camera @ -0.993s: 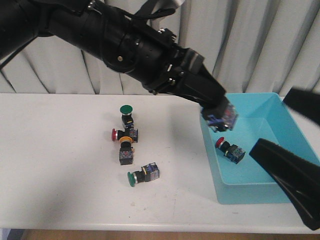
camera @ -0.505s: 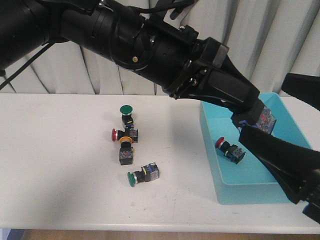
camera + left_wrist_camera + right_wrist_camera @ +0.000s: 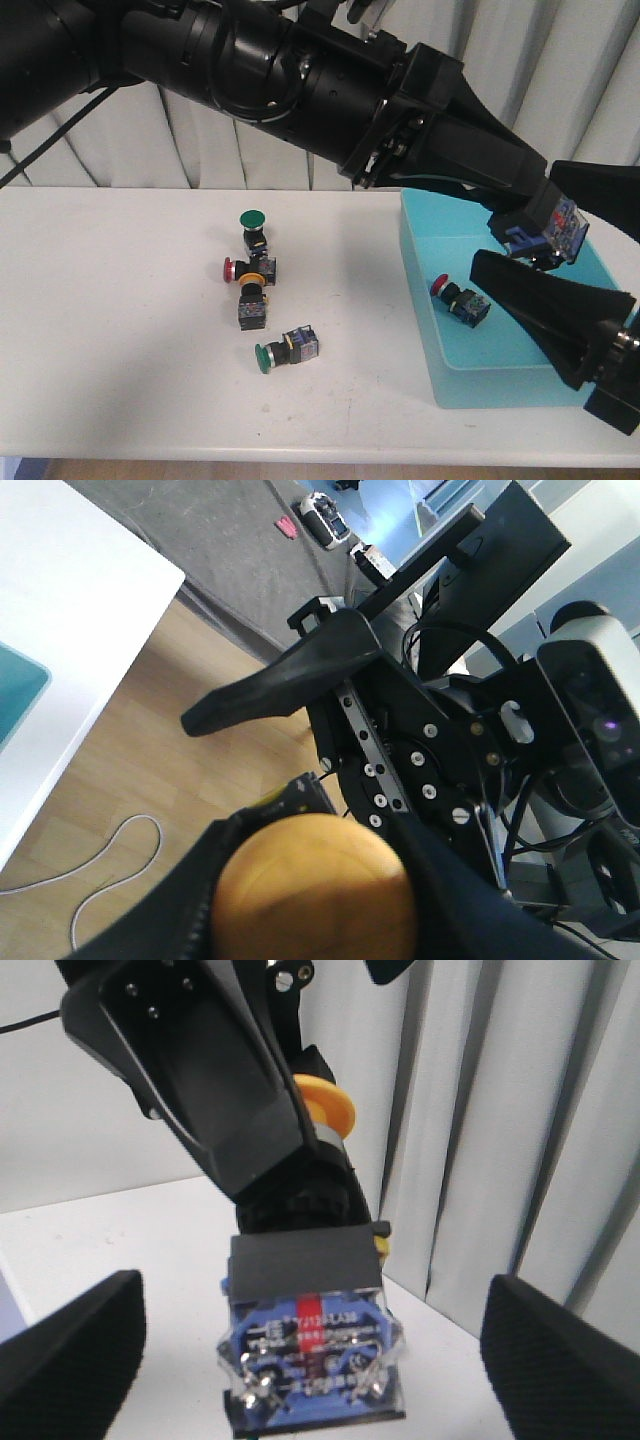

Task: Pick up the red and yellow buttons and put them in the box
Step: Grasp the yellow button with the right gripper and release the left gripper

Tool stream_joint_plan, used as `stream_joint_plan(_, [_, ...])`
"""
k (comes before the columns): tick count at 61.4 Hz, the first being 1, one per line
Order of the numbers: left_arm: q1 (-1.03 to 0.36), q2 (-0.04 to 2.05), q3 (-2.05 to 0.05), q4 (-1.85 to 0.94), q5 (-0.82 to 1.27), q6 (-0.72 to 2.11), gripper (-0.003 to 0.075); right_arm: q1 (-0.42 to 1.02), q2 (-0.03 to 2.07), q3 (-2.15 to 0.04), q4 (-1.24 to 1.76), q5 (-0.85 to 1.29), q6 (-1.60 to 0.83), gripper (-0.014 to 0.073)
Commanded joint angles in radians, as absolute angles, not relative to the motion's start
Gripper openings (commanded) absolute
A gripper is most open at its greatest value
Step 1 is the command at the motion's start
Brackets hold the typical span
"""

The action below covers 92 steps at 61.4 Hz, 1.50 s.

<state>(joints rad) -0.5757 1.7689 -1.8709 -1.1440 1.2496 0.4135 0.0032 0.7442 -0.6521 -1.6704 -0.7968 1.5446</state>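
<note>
My left gripper (image 3: 548, 232) is shut on a yellow button (image 3: 562, 226) and holds it in the air over the far right part of the turquoise box (image 3: 421, 305). In the left wrist view the yellow cap (image 3: 312, 885) fills the space between the jaws. My right gripper (image 3: 315, 1360) is open, its fingers (image 3: 545, 305) spread wide on either side of that button's blue base (image 3: 310, 1345), not touching it. A red button (image 3: 458, 298) lies inside the box. On the table a red-capped button (image 3: 232, 268) sits in a small cluster with two other switches.
Two green-capped switches lie on the table: one (image 3: 251, 222) at the top of the cluster, one (image 3: 283, 350) on its side below it. My left arm (image 3: 300, 80) stretches across above the table from the upper left. A curtain hangs behind.
My left arm has carried the yellow button rightward, from above the box's left wall to over its far right side. The right gripper has come up and in around it.
</note>
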Motion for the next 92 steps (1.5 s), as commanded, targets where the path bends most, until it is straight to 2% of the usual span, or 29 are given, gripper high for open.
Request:
stream_joint_plan(1, [-0.579,1.719,-1.893,-1.225,1.238,0.417,-0.0007,0.000,0.749,-0.686,-1.604,-0.780,1.545,0.0542])
stream_joint_plan(8, [-0.579,1.719,-1.893,-1.225,1.238,0.417,-0.0007,0.000,0.749,-0.686,-1.606,-0.774,1.545,0.0392])
stream_joint_plan(19, [-0.579,1.719,-1.893,-1.223,1.242,0.417,-0.0007,0.000,0.749,-0.686,-1.606,-0.773,1.545,0.0094])
stream_joint_plan(24, [-0.579,1.719,-1.893,-1.218,1.242,0.417,-0.0006,0.000,0.749,-0.686,-1.606,-0.773,1.545,-0.0013])
stream_joint_plan(31, [-0.579,1.719,-1.893,-1.195,1.242,0.417,0.0007,0.000,0.749,-0.686,-1.603,-0.773,1.545,-0.0011])
stream_joint_plan(38, [-0.579,1.719,-1.893,-1.166,1.239,0.417,0.0058,0.000,0.749,-0.686,-1.602,-0.774,1.545,-0.0010])
stream_joint_plan(47, [-0.579,1.719,-1.893,-1.124,1.221,0.417,0.0189,0.000,0.749,-0.686,-1.602,-0.774,1.545,-0.0010])
stream_joint_plan(56, [-0.579,1.719,-1.893,-1.124,1.215,0.417,0.0356,0.000,0.749,-0.686,-1.601,-0.777,1.545,-0.0011])
stream_joint_plan(64, [-0.579,1.719,-1.893,-1.125,1.220,0.416,0.0449,0.000,0.749,-0.686,-1.596,-0.776,1.545,-0.0011])
stream_joint_plan(75, [-0.579,1.719,-1.893,-1.125,1.243,0.415,0.0484,0.000,0.749,-0.686,-1.556,-0.699,1.532,-0.0011])
stream_joint_plan(86, [-0.579,1.719,-1.893,-1.112,1.243,0.416,0.0483,0.000,0.756,-0.686,-1.468,-0.384,1.503,-0.0009])
stream_joint_plan(92, [-0.579,1.719,-1.893,-1.066,1.243,0.416,0.0483,0.000,0.808,-0.686,-1.494,-0.290,1.493,-0.0007])
